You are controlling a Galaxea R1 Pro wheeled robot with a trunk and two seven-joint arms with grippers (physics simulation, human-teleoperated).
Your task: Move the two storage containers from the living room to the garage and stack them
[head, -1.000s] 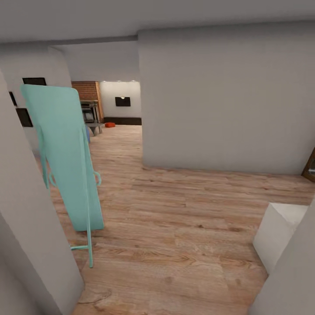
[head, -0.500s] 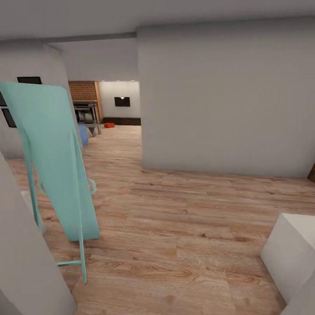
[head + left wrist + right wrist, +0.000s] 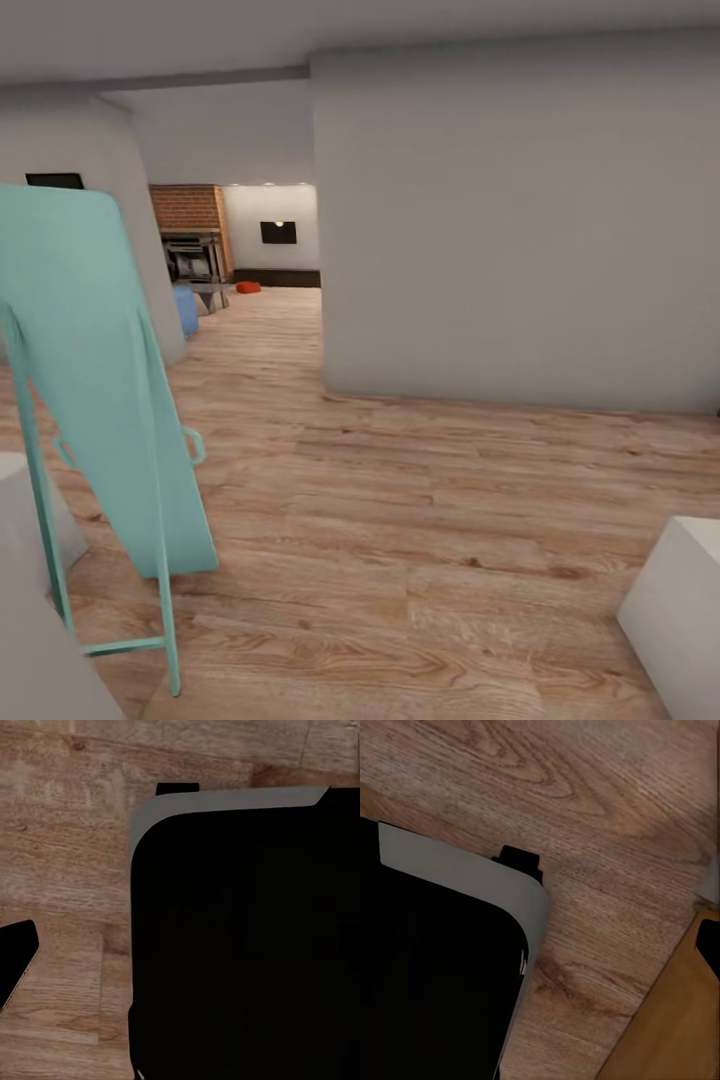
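"Where were the storage containers?"

"Far off from both my hands. Down the passage, through the opening into the living room (image 3: 262, 250), I saw one small red-orange thing (image 3: 248, 287) lying on the wood-plank floor (image 3: 400, 500) near the foot of the far wall. It was too small for me to be sure it was a container. I could pick out only that one."

"And your hands, wide or narrow?"

"I could not tell, for either the left hand or the right hand. By my left hand there was a dark rounded body with a grey edge (image 3: 240, 930) over the planks. By my right hand there was a like dark body (image 3: 435, 975), also over planks, with a honey-brown panel (image 3: 667, 1020) just past it."

"What stood between you and the room?"

"Near my left side a teal panel on a thin frame (image 3: 100, 380) stood tilted on the floor, its legs splayed out. Near my right side sat a white block (image 3: 680, 610), low on the floor. Ahead of my right hand a plain grey wall (image 3: 510, 230) closed that side of the passage, and the way lay open along its left end."

"What marked the room beyond?"

"A brick fireplace (image 3: 185, 207) with a dark opening, a blue thing (image 3: 186, 308) beside it, and a dark picture (image 3: 279, 232) on the pale far wall. All of it was well apart from my hands."
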